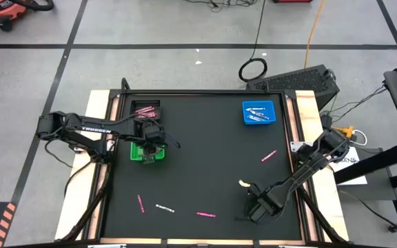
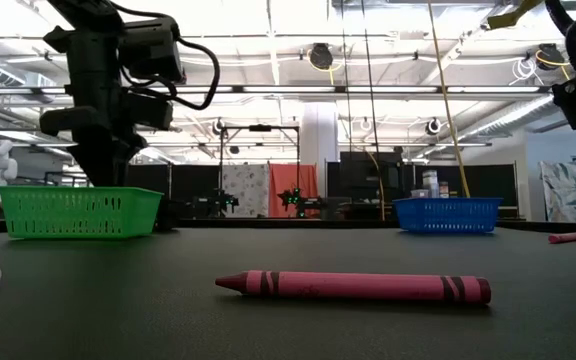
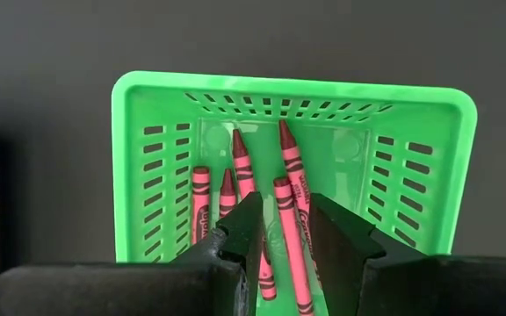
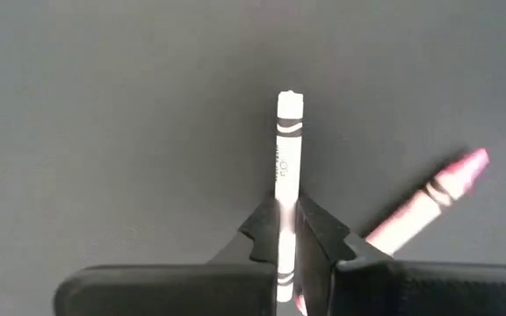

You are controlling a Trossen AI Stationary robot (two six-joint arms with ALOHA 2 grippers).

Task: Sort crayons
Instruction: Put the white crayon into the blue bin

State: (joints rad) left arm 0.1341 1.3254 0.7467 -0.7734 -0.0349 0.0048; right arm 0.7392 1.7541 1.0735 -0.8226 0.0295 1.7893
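My right gripper (image 4: pixel 288 230) is shut on a white crayon (image 4: pixel 288 145) near the table's front right (image 1: pixel 260 207). A pink crayon (image 4: pixel 429 197) lies right beside it. My left gripper (image 3: pixel 286 230) hangs open over the green basket (image 3: pixel 429 167), which holds several red and pink crayons (image 3: pixel 292 162); nothing is between its fingers. More crayons lie loose on the black mat: pink ones (image 1: pixel 269 156) (image 1: pixel 206 215) (image 1: pixel 141 203) and a white one (image 1: pixel 164 207). My right gripper pinches the white crayon's two long sides (image 4: pixel 286 204) between its two fingers. The fingers come from above, pointing down. The crayon lies level and most of its length sticks out past the fingers. Whether it still rests on the mat does not show.
A blue basket (image 1: pixel 258 112) with white crayons stands at the far right, and a black tray (image 1: pixel 145 110) with pink crayons sits behind the green basket. A small yellow bit (image 1: pixel 243 183) shows just behind my right gripper. In the low view a pink crayon (image 2: pixel 353 287) lies in the foreground.
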